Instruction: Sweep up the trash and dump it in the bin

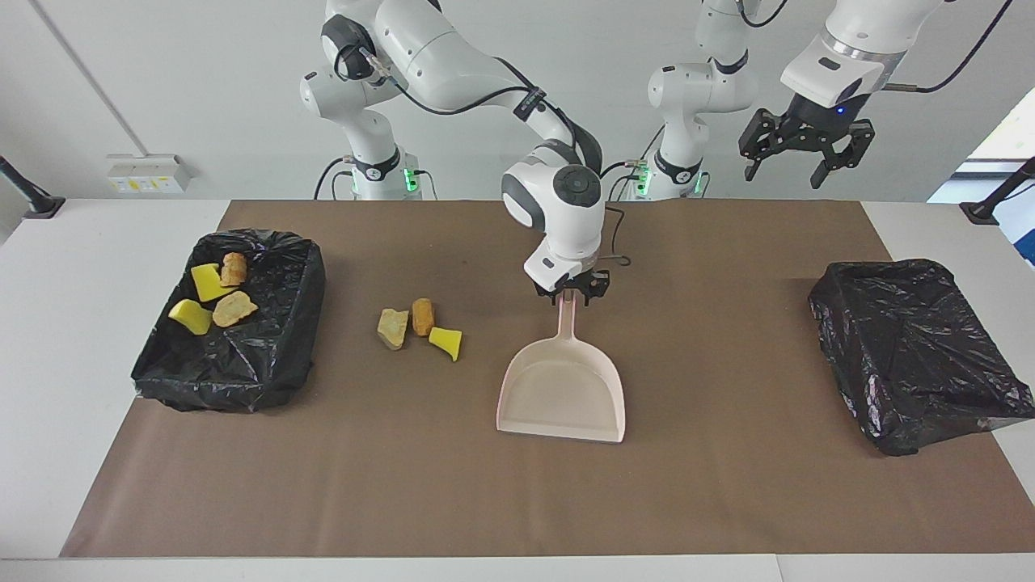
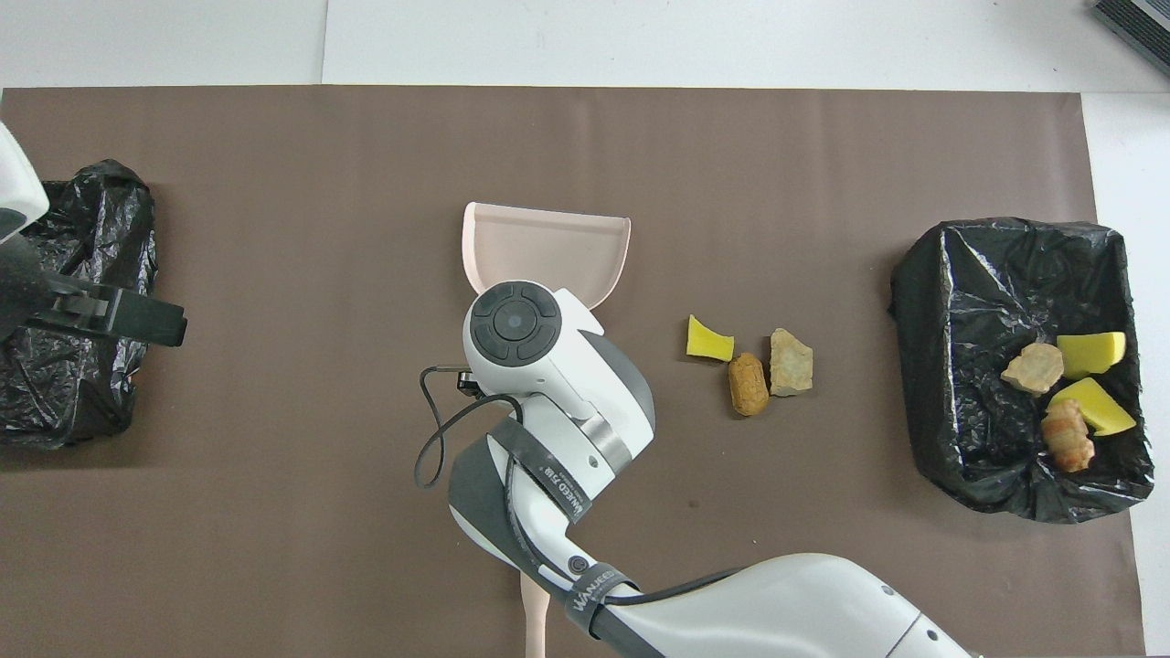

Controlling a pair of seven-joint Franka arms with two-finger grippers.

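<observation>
The left gripper [image 1: 800, 153] hangs high in the air toward the left arm's end from the pink dustpan [image 1: 562, 388], with its jaws apart and nothing in them. From overhead it covers an edge of the empty bin [image 1: 914, 356]. The left arm waits there.

The right gripper [image 1: 570, 288] is down at the tip of the dustpan's handle, which is the part of the dustpan nearest the robots. It is opening and letting go of the handle.

The dustpan lies flat on the brown mat [image 1: 728, 485] that covers the tabletop [image 1: 81, 242]. Its handle points toward the robots, its open mouth faces away from them, and its pan is bare.

Three trash chunks [image 1: 423, 316] lie loose on the mat, beside the dustpan toward the right arm's end and about level with its handle. One is tan, one orange-brown and one yellow. They sit close together, and the yellow one is nearest the dustpan without touching it.

Farther toward the right arm's end from the dustpan, well apart from it, stands the black-lined bin [image 1: 267, 242]. Four more chunks [image 1: 212, 295] rest in it, two yellow and two brownish. The empty bin, also black-lined, sits well apart from the dustpan toward the left arm's end.
</observation>
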